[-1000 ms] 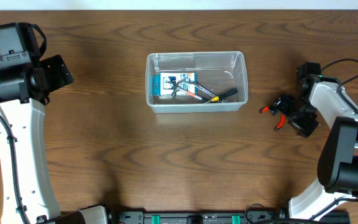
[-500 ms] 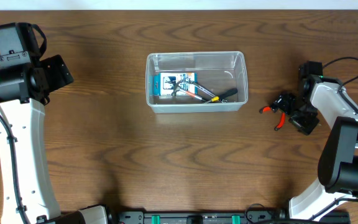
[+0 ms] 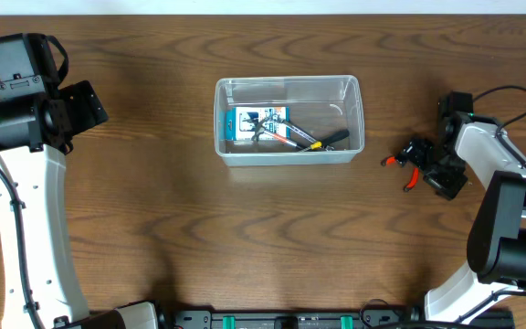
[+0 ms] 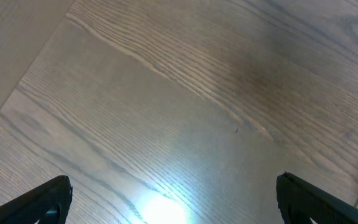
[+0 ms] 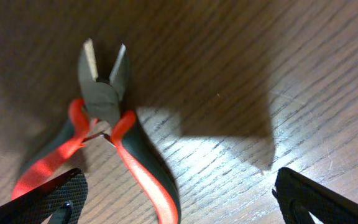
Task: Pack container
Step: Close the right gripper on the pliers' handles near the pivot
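We find the container (image 3: 286, 156) lying at the middle of the worktop (image 3: 172, 210), a little toward the far edge, with its long side running left to right. It is clear plastic with rounded corners and stands upright, mouth open to the overhead camera. Inside, at its left half, we see a small blue-and-white box (image 3: 257, 123) lying flat. Beside the box and partly across it lie hand tools (image 3: 310, 139) with dark and yellow handles, reaching into the right half. The far strip of the floor of the container is bare.

To the right of the container, well apart from it, a pair of cutters (image 5: 104, 118) with red-and-black handles lies flat on the wood. The right pincer (image 3: 430, 170) hangs just over them with its fingers spread wide. In the right wrist view the cutters' nose points away from the camera and the handles run back between the two fingers. One handle reaches the edge of a finger (image 5: 58, 196), and we cannot tell whether they touch. Nothing is pinched.

The left pincer (image 4: 174, 198) is far off at the left side of the worktop, also spread wide, with only bare wood grain beneath it.
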You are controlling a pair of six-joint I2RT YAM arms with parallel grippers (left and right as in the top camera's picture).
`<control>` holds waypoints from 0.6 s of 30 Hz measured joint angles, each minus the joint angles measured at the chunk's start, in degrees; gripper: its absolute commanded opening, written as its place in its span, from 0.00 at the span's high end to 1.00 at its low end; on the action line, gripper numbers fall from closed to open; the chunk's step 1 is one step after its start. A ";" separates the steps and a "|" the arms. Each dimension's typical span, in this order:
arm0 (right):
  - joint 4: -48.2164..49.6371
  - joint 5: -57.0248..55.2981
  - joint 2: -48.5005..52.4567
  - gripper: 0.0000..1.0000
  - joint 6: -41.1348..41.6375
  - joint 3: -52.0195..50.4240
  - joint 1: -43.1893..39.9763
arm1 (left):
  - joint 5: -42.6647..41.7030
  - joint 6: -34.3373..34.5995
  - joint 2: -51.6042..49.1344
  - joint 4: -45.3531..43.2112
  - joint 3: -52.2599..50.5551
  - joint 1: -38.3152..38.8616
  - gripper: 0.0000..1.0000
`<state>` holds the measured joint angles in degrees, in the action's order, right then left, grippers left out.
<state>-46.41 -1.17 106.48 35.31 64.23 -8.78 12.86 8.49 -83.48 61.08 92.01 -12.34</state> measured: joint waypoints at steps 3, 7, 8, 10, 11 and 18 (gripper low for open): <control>0.24 0.00 0.00 0.01 -0.15 -0.57 0.00 | 0.00 0.02 0.00 0.00 0.00 0.00 0.02; 0.52 0.00 0.00 0.01 -0.68 -0.68 0.00 | 0.00 0.00 0.00 0.00 0.00 0.00 0.02; 0.59 0.00 0.00 0.01 -0.85 -0.68 0.00 | 0.00 0.02 0.00 0.00 0.00 0.00 0.02; 0.72 0.00 0.00 0.01 -1.03 -0.68 0.00 | 0.00 0.02 0.00 0.00 0.00 0.00 0.02; 0.72 0.00 0.00 0.01 -1.07 -0.68 0.00 | 0.00 0.00 0.00 0.00 0.00 0.00 0.02; 1.16 0.00 0.00 0.01 -1.27 -0.68 0.00 | 0.00 0.00 0.00 0.00 0.00 0.00 0.02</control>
<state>-45.25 -1.17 106.48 34.04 63.55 -8.78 12.86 8.49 -83.48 61.08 92.01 -12.34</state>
